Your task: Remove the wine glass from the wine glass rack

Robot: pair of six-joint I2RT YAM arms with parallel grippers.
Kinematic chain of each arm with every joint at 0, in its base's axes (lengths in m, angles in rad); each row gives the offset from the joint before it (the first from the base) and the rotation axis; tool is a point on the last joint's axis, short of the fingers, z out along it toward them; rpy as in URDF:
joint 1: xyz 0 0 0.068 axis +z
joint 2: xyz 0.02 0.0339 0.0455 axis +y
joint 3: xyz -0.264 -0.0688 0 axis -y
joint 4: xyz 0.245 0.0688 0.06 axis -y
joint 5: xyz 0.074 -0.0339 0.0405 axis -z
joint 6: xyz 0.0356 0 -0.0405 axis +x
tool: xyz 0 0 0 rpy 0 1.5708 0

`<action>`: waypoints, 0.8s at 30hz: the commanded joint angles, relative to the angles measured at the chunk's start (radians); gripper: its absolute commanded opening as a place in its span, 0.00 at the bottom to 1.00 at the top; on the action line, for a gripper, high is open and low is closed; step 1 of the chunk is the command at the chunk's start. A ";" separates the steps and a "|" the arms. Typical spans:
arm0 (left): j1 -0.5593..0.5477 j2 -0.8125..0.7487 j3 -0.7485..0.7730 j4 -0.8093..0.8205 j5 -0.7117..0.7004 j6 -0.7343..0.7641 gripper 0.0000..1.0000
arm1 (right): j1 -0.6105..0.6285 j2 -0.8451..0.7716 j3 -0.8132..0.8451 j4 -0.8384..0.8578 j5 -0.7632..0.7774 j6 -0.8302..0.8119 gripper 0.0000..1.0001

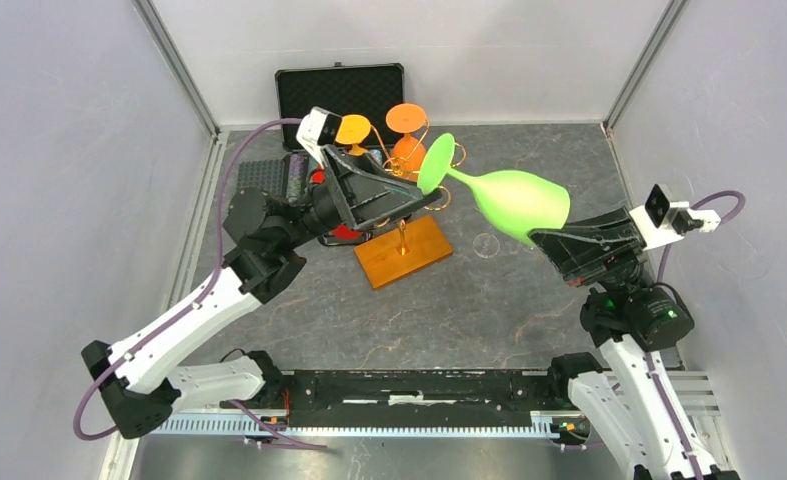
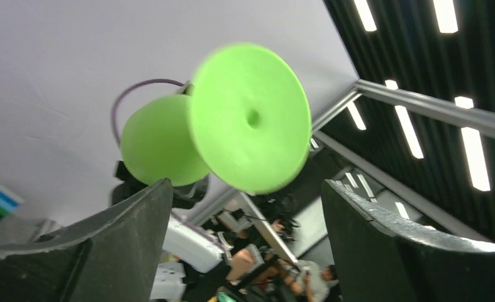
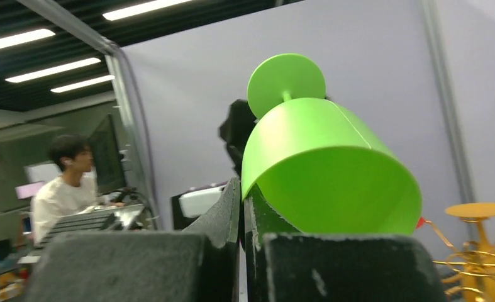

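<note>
"Wine glasses first. How many do you count?"

"Five. One green wine glass (image 1: 517,203), two orange wine glasses (image 1: 406,118) and two clear wine glasses."

"Where is the green one?"

"Up in the air, just beside the wine glass rack (image 1: 421,252), and off it. It lies on its side, with its round foot pointing at the rack."

"And the orange ones?"

"Both hang on the rack, feet up."

"How many claws?"

"Two. The right claw (image 1: 542,238) is squeezed together on the rim of the green cup part, pinching it. The left claw (image 1: 427,198) is spread wide at the green foot, on the side near the rack. Its fingers do not touch the foot."

"Any boxes?"

"One black case (image 1: 339,92), behind the rack. I cannot tell what is in it."
</note>
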 commanded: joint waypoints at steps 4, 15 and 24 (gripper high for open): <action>0.044 -0.116 0.004 -0.304 -0.092 0.358 1.00 | -0.001 -0.034 0.203 -0.613 0.031 -0.486 0.00; 0.083 -0.227 0.088 -0.818 -0.479 0.858 1.00 | 0.000 0.121 0.639 -1.614 0.664 -1.222 0.00; 0.083 -0.314 0.068 -0.901 -0.692 1.039 1.00 | -0.010 0.403 0.756 -1.884 1.041 -1.412 0.00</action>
